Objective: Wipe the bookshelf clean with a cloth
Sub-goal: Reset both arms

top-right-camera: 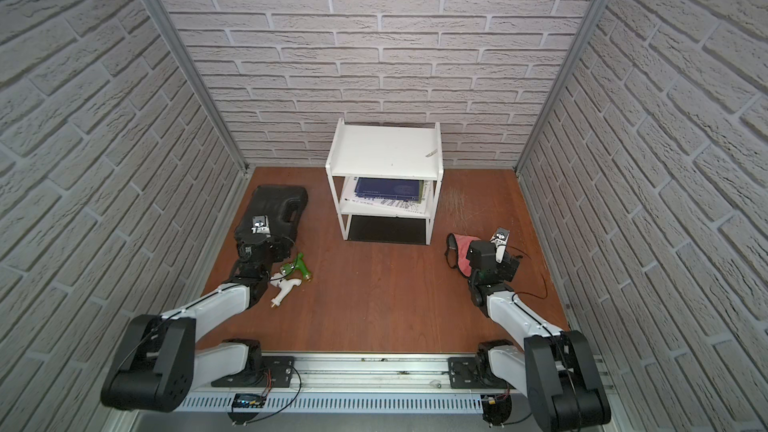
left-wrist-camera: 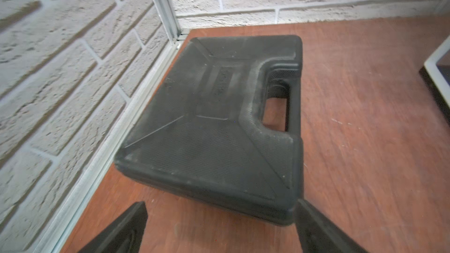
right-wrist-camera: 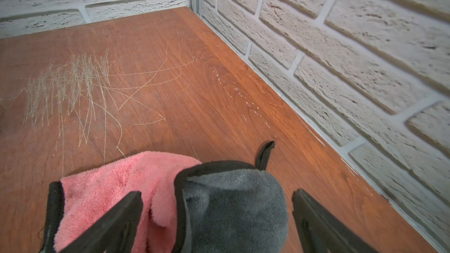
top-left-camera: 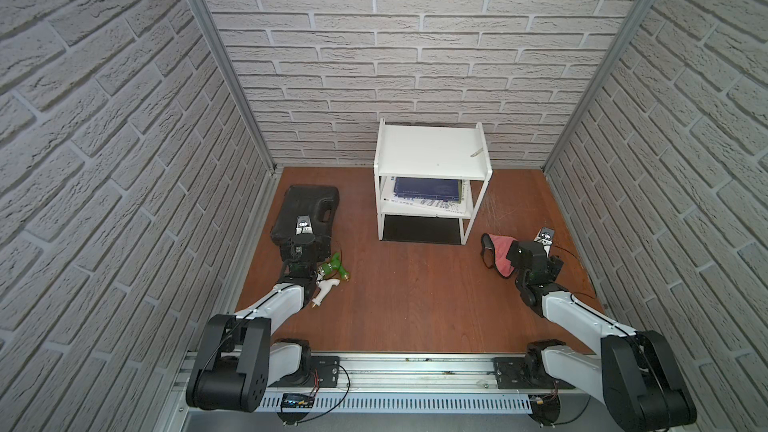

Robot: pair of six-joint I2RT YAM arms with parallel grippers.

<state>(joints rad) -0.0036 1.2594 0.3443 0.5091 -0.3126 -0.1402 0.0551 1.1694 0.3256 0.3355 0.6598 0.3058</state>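
The bookshelf (top-left-camera: pixel 432 151) (top-right-camera: pixel 384 151) is a small white unit standing against the back wall, and both top views show it. To its right, the cloth (top-left-camera: pixel 498 253) (top-right-camera: pixel 460 250) lies crumpled on the brown floor, pink on one side and dark grey on the other. My right gripper (right-wrist-camera: pixel 216 193) hangs open just above it. The grey fold (right-wrist-camera: pixel 231 203) bulges between the spread fingers, which do not pinch it. Over on the left, my left gripper (left-wrist-camera: pixel 221 204) is open and holds nothing. It sits at the near edge of a black case (left-wrist-camera: pixel 219 122).
The black case (top-left-camera: pixel 305 211) lies by the left wall. Green (top-left-camera: pixel 334 270) and white (top-left-camera: pixel 326 288) toy pieces rest beside the left arm. Books (top-left-camera: pixel 428 191) fill the middle shelf. A small strip (top-left-camera: pixel 476 152) sits on the top board. The right wall (right-wrist-camera: pixel 341 69) is close.
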